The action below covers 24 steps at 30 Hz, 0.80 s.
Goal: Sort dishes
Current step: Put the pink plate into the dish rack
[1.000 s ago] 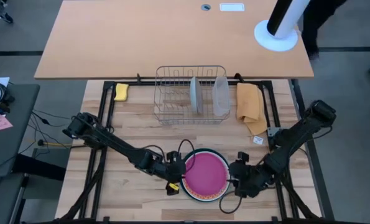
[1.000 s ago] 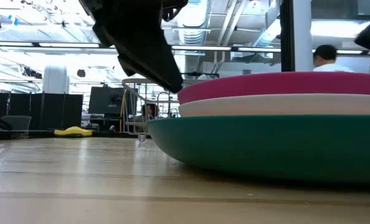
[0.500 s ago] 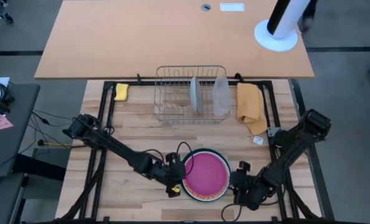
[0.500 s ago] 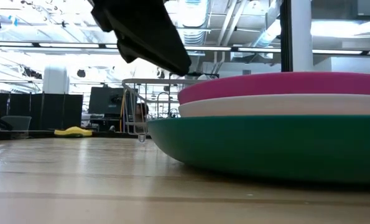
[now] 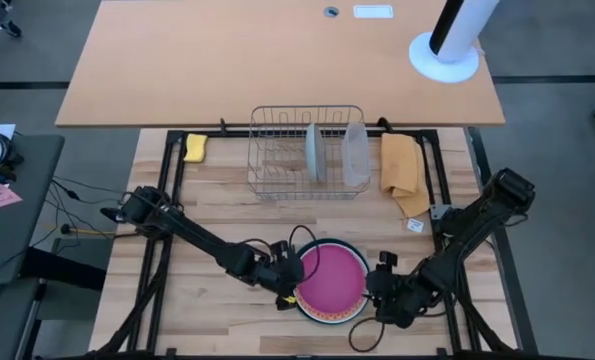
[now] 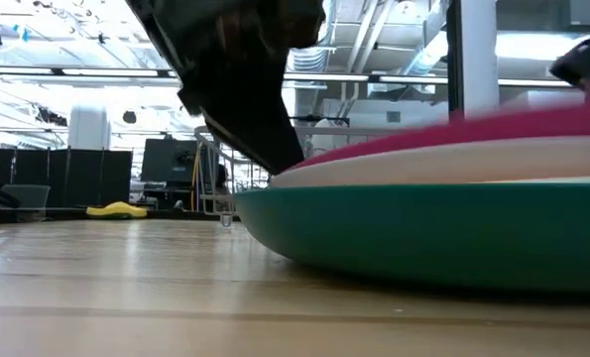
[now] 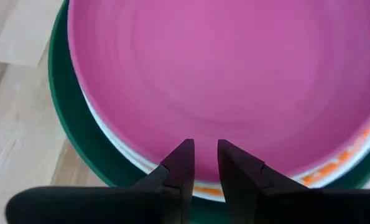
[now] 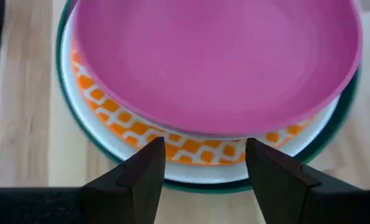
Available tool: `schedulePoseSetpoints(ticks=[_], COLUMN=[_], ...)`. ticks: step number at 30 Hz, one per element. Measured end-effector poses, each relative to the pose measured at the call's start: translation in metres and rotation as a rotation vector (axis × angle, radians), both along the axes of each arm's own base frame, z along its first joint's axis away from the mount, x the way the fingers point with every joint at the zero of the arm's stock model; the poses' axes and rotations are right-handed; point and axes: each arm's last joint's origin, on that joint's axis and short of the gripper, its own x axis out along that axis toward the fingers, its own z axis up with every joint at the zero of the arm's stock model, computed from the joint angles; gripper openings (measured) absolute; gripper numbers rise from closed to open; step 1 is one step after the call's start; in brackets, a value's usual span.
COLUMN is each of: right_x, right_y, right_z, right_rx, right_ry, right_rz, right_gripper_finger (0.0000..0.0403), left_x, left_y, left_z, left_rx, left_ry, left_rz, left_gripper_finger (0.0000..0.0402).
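While the magenta pink plate (image 5: 331, 278) lies on top of the stack at the near middle of the wooden table (image 5: 217, 220), its one side is tilted up — in the low view the pink rim slopes, lower toward my left gripper (image 5: 287, 284) and higher on the far side. Under it I see the orange-patterned white plate (image 6: 453, 164), and the dark green plate (image 6: 423, 233) at the bottom, flat on the wood. The pale grey plate (image 5: 315, 152) stands upright on its edge in the wire dish rack (image 5: 277, 150) at the back of the table, its faces turned to left and right.

My left gripper is at the left edge of the stack; its fingers (image 7: 183, 163) are narrow together, with only a thin gap, over the rim of the pink plate. Whether they really pinch the rim I cannot tell. My right gripper (image 8: 203, 163) is at the right edge of the stack with its fingers spread wide, holding nothing.

A clear plastic tub (image 5: 355, 152) stands in the rack beside the grey plate. A yellow sponge (image 5: 195, 147) lies left of the rack, a tan cloth (image 5: 401, 170) right of it. Behind the table is a larger brown desk (image 5: 227, 60) with a white round base (image 5: 443, 55) on it. The low view shows a wide hall with ceiling pipes and lights. No writing can be read.
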Motion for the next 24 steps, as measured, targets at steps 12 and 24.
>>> schedulePoseSetpoints(ticks=[12,24], right_x=[-0.005,-0.015], right_y=[-0.026,-0.037], right_z=[0.035,0.052], right_rx=[-0.041,0.023], right_ry=[-0.059,-0.096], right_rz=[0.075,0.0], right_gripper_finger=[0.0221,0.0221], left_x=[0.008,0.012], left_y=[0.018,0.028], left_z=[-0.001,-0.001], left_rx=[-0.011,-0.018], left_ry=[0.011,0.021], left_rz=[-0.013,-0.064], left_gripper_finger=[0.0068,0.0068])
